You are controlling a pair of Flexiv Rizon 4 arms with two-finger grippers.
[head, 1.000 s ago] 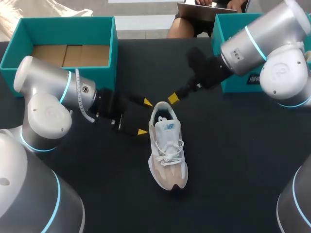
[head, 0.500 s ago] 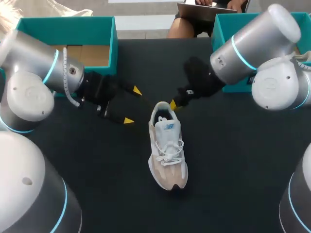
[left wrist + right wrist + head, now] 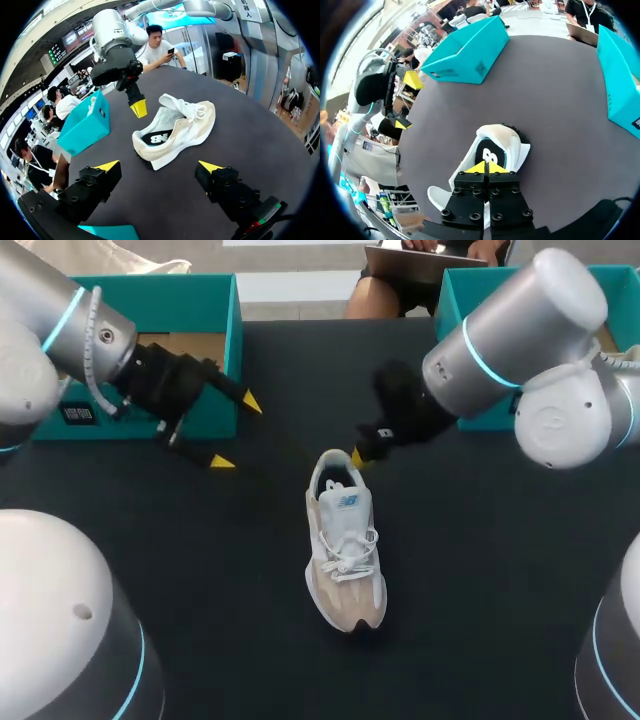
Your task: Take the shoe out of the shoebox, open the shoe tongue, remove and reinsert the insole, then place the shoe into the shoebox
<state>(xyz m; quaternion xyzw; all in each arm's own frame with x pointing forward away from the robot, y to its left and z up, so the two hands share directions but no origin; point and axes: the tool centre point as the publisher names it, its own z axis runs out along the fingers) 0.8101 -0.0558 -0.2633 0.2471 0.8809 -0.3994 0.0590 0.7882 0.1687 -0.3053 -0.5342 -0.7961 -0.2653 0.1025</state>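
Observation:
The white and beige shoe [image 3: 345, 545] stands upright mid-table, toe toward the near edge, tongue and laces in place. My right gripper [image 3: 357, 457] hovers just behind its heel collar, shut with the yellow tips pressed together and nothing seen between them. In the right wrist view these tips [image 3: 485, 167] hang over the shoe's heel opening [image 3: 496, 148]. My left gripper [image 3: 235, 432] stands open, well left of the shoe, in front of the left teal shoebox [image 3: 236, 350]. The left wrist view shows the shoe [image 3: 175, 131] ahead of the open left gripper [image 3: 159, 166], with the right gripper [image 3: 138, 107] by the heel.
The left shoebox is open, with a brown cardboard bottom [image 3: 150, 352]. A second teal box [image 3: 462, 350] sits at the back right behind my right arm. Bare black tabletop [image 3: 200, 570] lies on both sides of the shoe and toward the near edge.
My left gripper, open throughout, has pulled back from the shoe's heel toward the left box. The right gripper has stayed by the heel, shifting only slightly.

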